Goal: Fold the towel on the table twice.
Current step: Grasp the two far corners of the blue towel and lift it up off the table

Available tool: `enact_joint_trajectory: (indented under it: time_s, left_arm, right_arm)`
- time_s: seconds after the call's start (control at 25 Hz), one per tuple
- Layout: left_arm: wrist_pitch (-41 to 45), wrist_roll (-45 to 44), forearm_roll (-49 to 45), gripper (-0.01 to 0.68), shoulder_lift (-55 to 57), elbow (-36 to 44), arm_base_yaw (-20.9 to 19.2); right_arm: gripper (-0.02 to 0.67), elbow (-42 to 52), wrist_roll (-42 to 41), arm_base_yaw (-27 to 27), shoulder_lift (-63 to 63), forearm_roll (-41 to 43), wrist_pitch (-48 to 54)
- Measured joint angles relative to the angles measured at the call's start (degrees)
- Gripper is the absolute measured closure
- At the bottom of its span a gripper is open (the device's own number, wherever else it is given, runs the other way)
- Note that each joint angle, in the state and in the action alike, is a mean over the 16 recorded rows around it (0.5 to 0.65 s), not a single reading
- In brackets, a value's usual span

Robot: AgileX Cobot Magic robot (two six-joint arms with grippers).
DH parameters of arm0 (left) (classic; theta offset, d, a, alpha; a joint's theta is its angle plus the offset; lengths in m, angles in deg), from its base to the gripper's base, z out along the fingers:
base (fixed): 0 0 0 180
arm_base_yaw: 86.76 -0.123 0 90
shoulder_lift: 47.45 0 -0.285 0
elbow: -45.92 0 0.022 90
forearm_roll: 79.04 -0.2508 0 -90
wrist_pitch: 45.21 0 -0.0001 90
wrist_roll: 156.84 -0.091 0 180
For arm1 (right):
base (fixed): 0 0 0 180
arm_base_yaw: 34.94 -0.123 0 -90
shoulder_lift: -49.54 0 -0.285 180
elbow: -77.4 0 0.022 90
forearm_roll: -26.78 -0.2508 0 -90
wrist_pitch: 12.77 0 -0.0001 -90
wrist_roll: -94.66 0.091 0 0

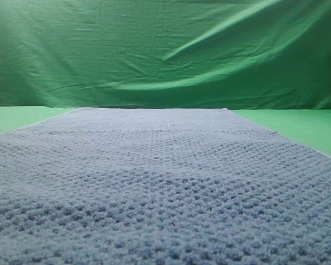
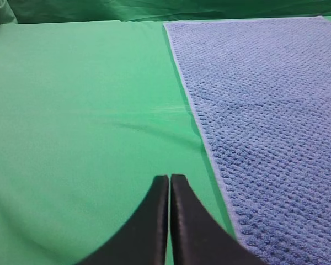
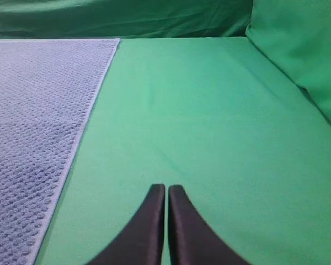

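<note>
The blue-grey waffle-weave towel (image 1: 165, 182) lies spread flat on the green table (image 1: 303, 124) and fills most of the high view; no gripper shows there. In the left wrist view the towel (image 2: 265, 110) covers the right side, and my left gripper (image 2: 169, 179) hovers shut and empty over bare green cloth just left of the towel's long edge. In the right wrist view the towel (image 3: 38, 121) lies on the left, and my right gripper (image 3: 166, 189) is shut, holding nothing, above the green table (image 3: 209, 121) to the right of the towel's edge.
A wrinkled green backdrop drape (image 1: 165, 49) hangs behind the table. A green draped fold (image 3: 303, 49) rises at the right in the right wrist view. A shallow crease (image 2: 149, 118) runs across the table cloth left of the towel.
</note>
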Motion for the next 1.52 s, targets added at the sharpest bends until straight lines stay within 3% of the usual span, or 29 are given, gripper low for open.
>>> enact_joint_trajectory:
  time_s: [0.4,0.92,1.16,1.52]
  left_arm:
    - [-6.04,0.01,3.0,0.673,0.0,0.05,0.0]
    - [-18.94,1.41,15.81,0.673,0.0,-0.68,0.0]
    - [-15.61,0.89,17.68,0.673,0.63,-6.33,0.0]
    - [-2.09,-4.7,15.94,0.673,4.63,-18.97,0.18]
  right_arm:
    - [0.649,0.0,0.0,0.0,0.0,-3.06,-3.13]
    - [0.649,-0.11,0.69,0.0,0.0,-12.09,-16.0]
    - [0.649,-4.05,1.42,0.0,-0.32,-13.6,-15.61]
    - [0.649,-17.02,-0.71,0.0,-5.36,-14.33,-4.17]
